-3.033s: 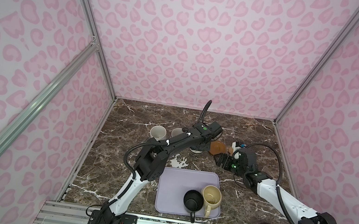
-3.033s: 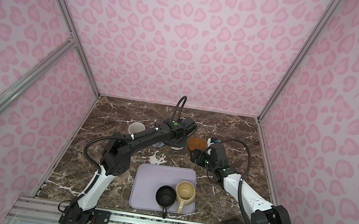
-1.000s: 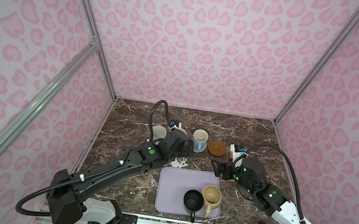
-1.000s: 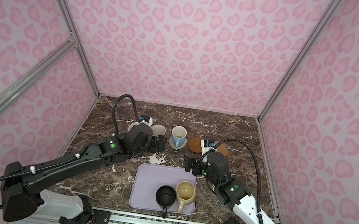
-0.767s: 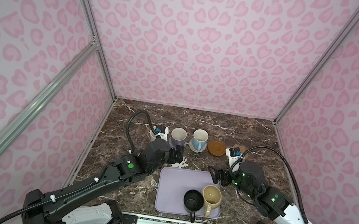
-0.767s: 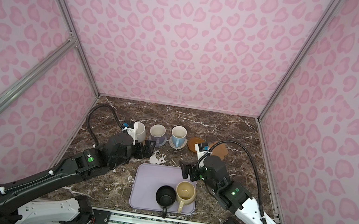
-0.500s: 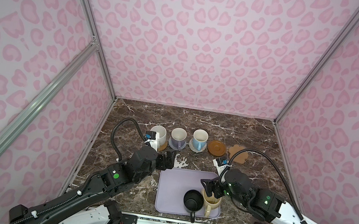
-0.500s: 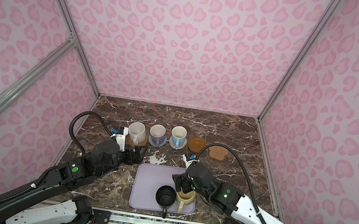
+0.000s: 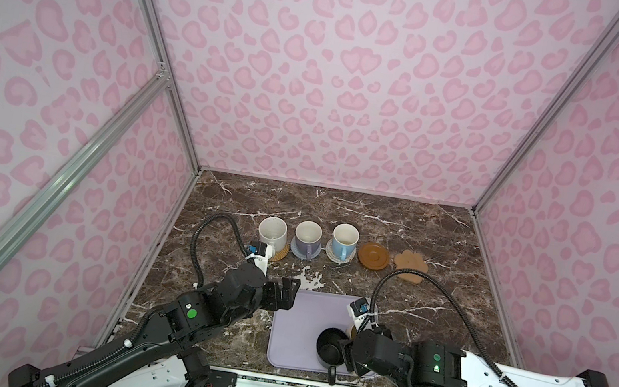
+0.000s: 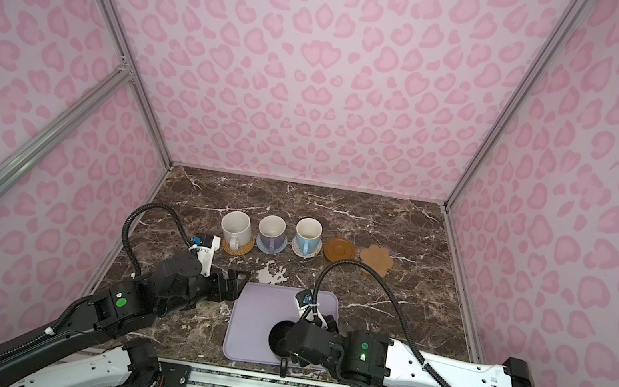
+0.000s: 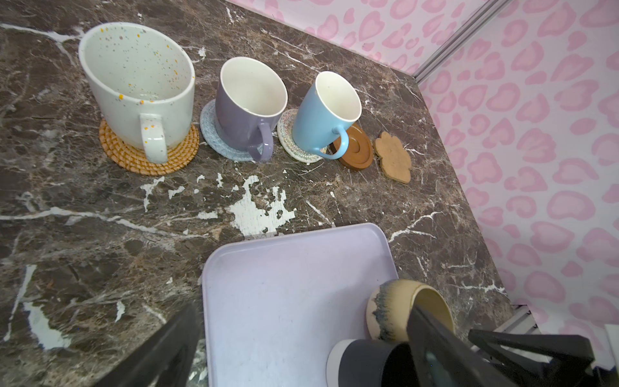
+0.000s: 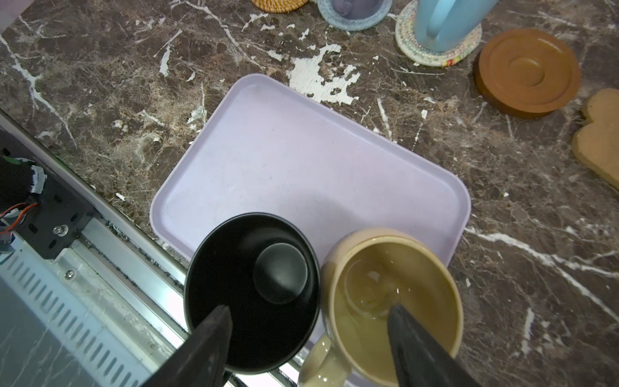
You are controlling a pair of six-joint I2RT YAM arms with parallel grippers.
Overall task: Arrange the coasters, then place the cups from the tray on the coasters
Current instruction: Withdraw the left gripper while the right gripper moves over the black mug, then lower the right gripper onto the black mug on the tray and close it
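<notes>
Along the back stand three cups on coasters: a white one [image 9: 272, 231] on the orange-tan mat [image 11: 147, 160], a lavender one [image 9: 307, 235] on the grey-blue mat [image 11: 214, 140], and a light blue one [image 9: 344, 239] on the cream mat [image 11: 294, 147]. The brown dish [image 9: 373, 255] and paw mat [image 9: 410, 266] are bare. On the lavender tray [image 9: 300, 319] the black cup [image 12: 251, 291] and beige cup [image 12: 385, 288] touch. My right gripper [image 12: 308, 308] is open above them, one finger over each cup's mouth. My left gripper [image 9: 285, 294] hangs open at the tray's far left corner.
Pink patterned walls enclose the marble table on three sides. A metal rail [image 12: 110, 241] runs along the front edge just in front of the tray. Both arms' black cables [image 9: 451, 297] loop above the arms.
The left arm let go of the blue cup on the cream mat and drew back to the tray's corner. The right gripper swung from the paw mat to above the tray's cups, its jaws narrowing.
</notes>
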